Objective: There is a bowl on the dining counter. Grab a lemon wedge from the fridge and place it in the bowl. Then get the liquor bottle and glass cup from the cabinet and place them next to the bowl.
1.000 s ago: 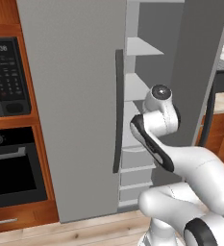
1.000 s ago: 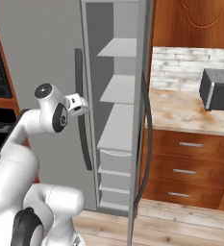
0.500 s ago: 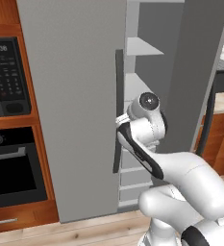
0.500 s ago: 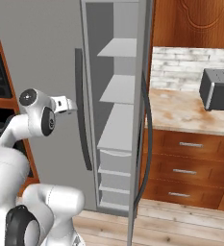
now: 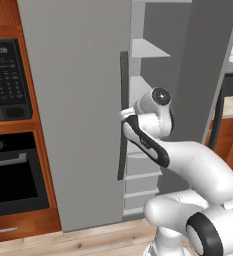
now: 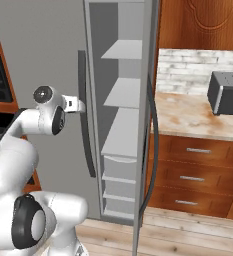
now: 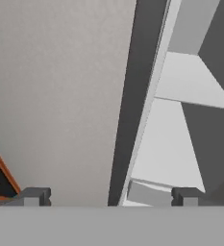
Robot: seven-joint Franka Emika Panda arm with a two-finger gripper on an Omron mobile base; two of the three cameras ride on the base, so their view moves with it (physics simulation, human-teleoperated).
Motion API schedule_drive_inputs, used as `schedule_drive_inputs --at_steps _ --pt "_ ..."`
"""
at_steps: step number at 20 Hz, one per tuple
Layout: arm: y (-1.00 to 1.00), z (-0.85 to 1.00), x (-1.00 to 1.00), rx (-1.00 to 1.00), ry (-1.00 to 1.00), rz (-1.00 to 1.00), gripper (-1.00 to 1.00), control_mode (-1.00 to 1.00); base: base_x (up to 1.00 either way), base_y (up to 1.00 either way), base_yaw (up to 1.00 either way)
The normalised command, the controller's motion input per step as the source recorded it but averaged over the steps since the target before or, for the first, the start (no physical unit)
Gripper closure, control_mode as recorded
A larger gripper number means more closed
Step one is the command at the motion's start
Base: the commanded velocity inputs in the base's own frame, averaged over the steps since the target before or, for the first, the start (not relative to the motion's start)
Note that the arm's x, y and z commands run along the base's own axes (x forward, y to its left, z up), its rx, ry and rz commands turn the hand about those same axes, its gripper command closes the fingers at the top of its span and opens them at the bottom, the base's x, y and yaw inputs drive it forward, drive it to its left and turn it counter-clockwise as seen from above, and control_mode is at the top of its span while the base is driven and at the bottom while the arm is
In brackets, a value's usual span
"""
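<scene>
Grey steel is facing us in the left base view: the closed fridge door [image 5: 73, 110] with its dark handle [image 5: 123, 115] at its right edge, and past that handle the right-hand door is standing open over bare shelves [image 5: 147, 49]. We are seeing no lemon wedge on them from here. The arm is reaching toward the handle, likely because that door needs opening to search further.

From the right base view, we are watching the claw [image 6: 79, 104] hovering just beside the handle, not gripping it; the tabletop [image 6: 198, 117] with a dark appliance [image 6: 227, 93] lies beyond the open door.

In the hand view, the claw's fingertips [image 7: 34, 196] are standing spread wide, straddling the handle, holding nothing. Bowl, bottle and cup are not in sight.
</scene>
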Motion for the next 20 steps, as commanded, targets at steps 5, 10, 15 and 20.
schedule_drive_inputs --at_steps 5,10,15,20 --pt "-0.11 0.00 0.59 0.08 0.01 -0.07 -1.00 -1.00 0.00 0.00 0.00" --pt "-0.03 -0.06 0.67 0.00 0.01 -0.11 -1.00 -1.00 0.00 0.00 0.00" --pt "0.00 -0.18 0.63 0.00 0.00 -0.04 -1.00 -1.00 0.00 0.00 0.00" --pt "0.00 -0.24 0.57 0.00 0.00 0.00 -1.00 -1.00 0.00 0.00 0.00"
